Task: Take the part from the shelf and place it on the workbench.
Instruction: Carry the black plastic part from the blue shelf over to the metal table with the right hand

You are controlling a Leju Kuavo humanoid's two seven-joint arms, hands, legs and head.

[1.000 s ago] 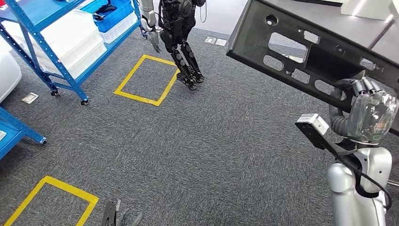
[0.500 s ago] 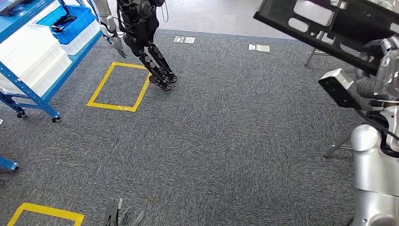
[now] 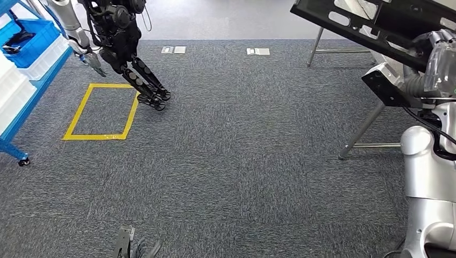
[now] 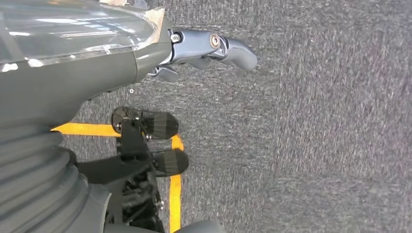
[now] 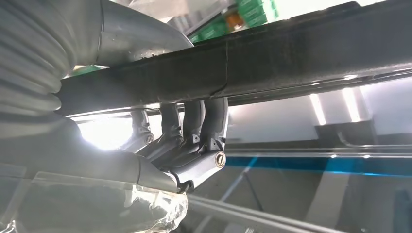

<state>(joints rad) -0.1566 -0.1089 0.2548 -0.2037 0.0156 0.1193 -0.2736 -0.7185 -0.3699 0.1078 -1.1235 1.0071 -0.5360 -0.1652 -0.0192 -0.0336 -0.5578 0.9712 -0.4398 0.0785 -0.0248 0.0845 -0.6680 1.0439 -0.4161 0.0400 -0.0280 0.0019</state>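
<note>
The right hand grips the long black perforated metal part, held high at far right. The left hand hangs over grey carpet, fingers loosely apart, holding nothing.

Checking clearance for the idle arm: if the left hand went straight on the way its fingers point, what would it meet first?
Judging by the left wrist view, the left hand hangs down, holding nothing, fingers extended over the grey carpet. The carpet would probably come first, though depth is unclear.
</note>
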